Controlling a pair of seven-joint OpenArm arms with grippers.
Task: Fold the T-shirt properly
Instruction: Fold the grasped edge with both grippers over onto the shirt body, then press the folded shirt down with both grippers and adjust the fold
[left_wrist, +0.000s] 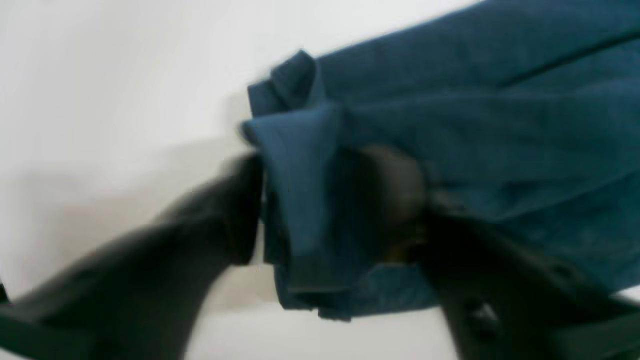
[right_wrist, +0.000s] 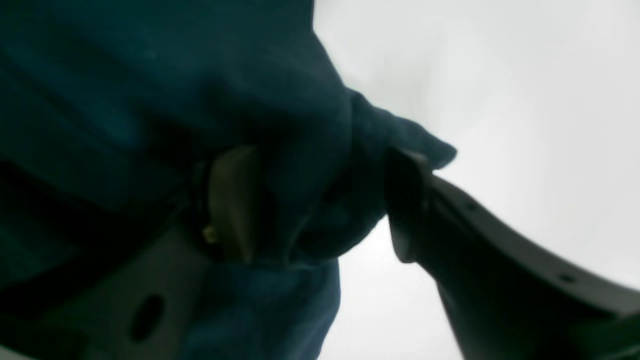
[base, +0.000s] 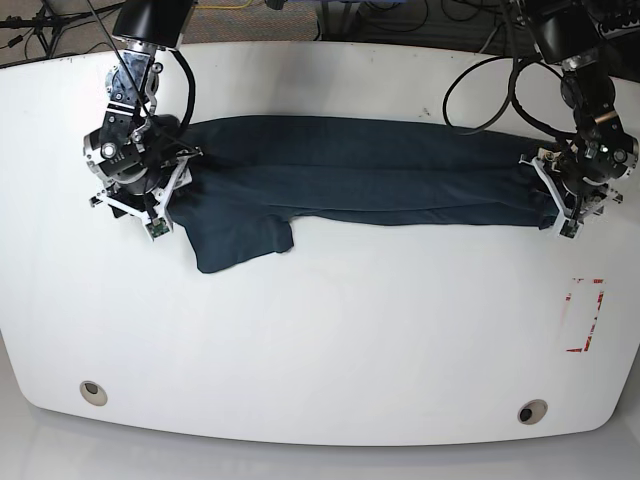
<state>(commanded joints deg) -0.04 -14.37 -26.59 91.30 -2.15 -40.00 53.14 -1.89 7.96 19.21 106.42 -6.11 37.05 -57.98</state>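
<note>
Base view has the navy T-shirt (base: 350, 180) stretched into a long band across the far half of the white table (base: 320, 340), running nearly from the left edge to the right edge. One short sleeve (base: 240, 240) flops out toward the near side, closer to the left end. Over on the right of this view, the left gripper (base: 570, 195) sits at the shirt's end, and the left wrist view shows its two dark fingers (left_wrist: 240, 210) open around a bunched stack of hem layers (left_wrist: 310, 200). On the left of the base view, the right gripper (base: 150, 185) is at the other end; its wrist view shows cloth (right_wrist: 310, 200) wadded between the two fingers, not clamped. A red outlined marking (base: 585, 315) sits on the table near the right edge, well apart from the shirt.
</note>
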